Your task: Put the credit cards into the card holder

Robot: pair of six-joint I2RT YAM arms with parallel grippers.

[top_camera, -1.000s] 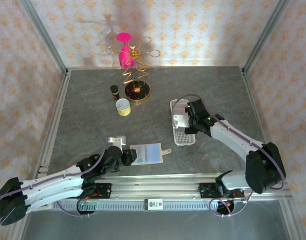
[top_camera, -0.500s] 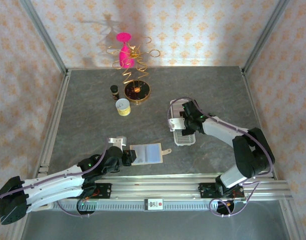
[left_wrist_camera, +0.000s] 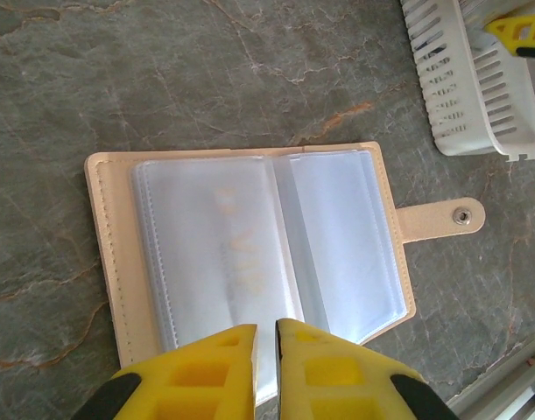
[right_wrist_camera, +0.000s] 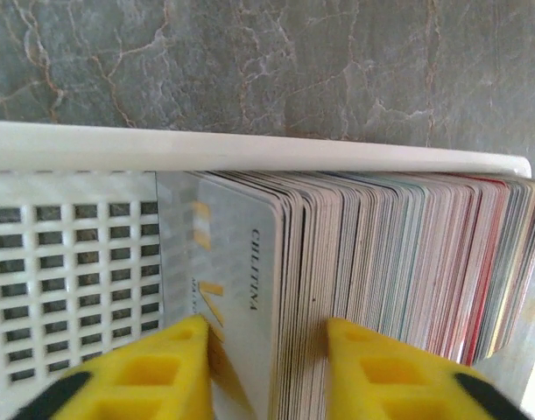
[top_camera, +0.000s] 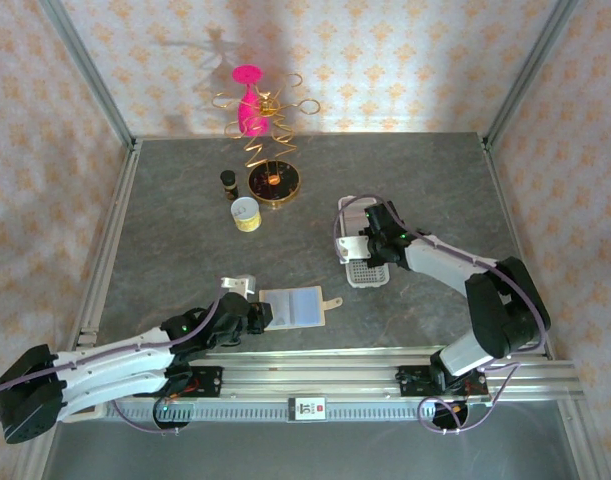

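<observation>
Nearest, the left claw [left_wrist_camera: 267, 331] is pinched narrow on the near edge of a clear sleeve [left_wrist_camera: 285, 254] in the beige card holder [left_wrist_camera: 105, 262], which lies open and flat on the tabletop [left_wrist_camera: 206, 70], its snap tab [left_wrist_camera: 442, 219] pointing right. Beyond it to the right, the credit cards [right_wrist_camera: 381, 254] stand on edge, packed into one end of a white tray [right_wrist_camera: 249, 149]; the right claw [right_wrist_camera: 265, 328] is closing on the front few. Farther back sit a small cup [top_camera: 244, 213], a dark bottle [top_camera: 227, 180] and a pink goblet [top_camera: 247, 100].

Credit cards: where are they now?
Top view, right of centre: the credit cards stand on edge in the white tray, some within the right gripper.
</observation>
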